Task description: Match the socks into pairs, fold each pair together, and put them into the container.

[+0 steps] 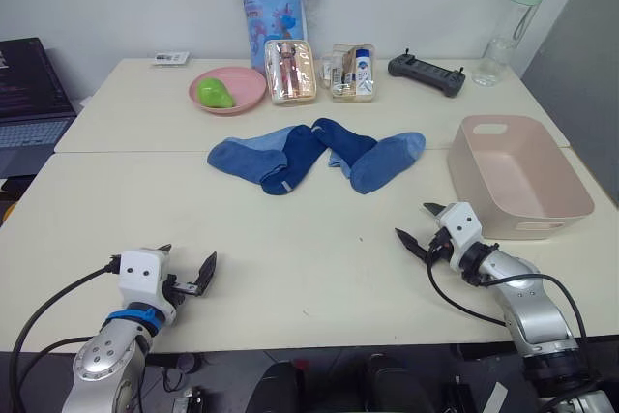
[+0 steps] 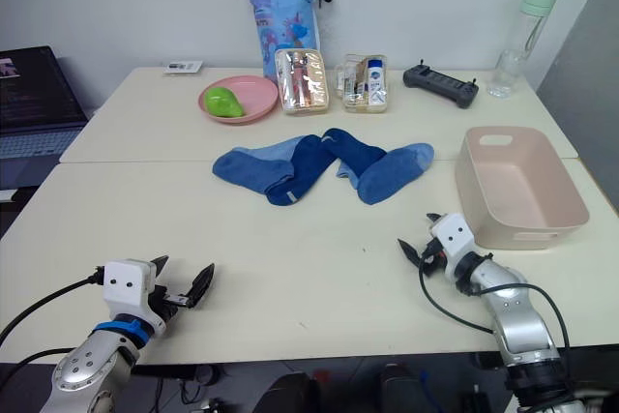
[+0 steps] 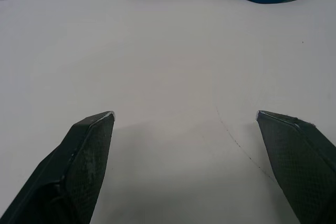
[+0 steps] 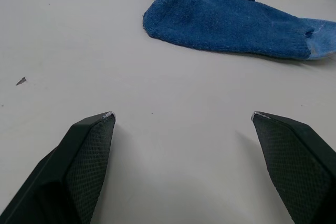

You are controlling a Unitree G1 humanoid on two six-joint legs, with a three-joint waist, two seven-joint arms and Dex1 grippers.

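Several socks lie bunched in a row at the table's middle. A lighter blue sock point(image 1: 240, 157) is at the left and two dark blue socks point(image 1: 298, 154) point(image 1: 345, 142) overlap in the centre. Another lighter blue sock point(image 1: 389, 162) point(image 4: 231, 24) is at the right. The pale pink container point(image 1: 517, 173) stands empty by the right edge. My left gripper point(image 1: 184, 268) point(image 3: 185, 116) rests open at the near left, far short of the socks. Just left of the container's near left corner, my right gripper point(image 1: 414, 221) point(image 4: 182, 115) is open over bare table.
Along the back stand a pink plate point(image 1: 250, 94) with a green object, two clear pouches point(image 1: 291, 73), a blue printed bag point(image 1: 274, 5), a black controller point(image 1: 426, 72) and a water bottle point(image 1: 508, 36). A laptop point(image 1: 29, 103) sits beyond the left edge.
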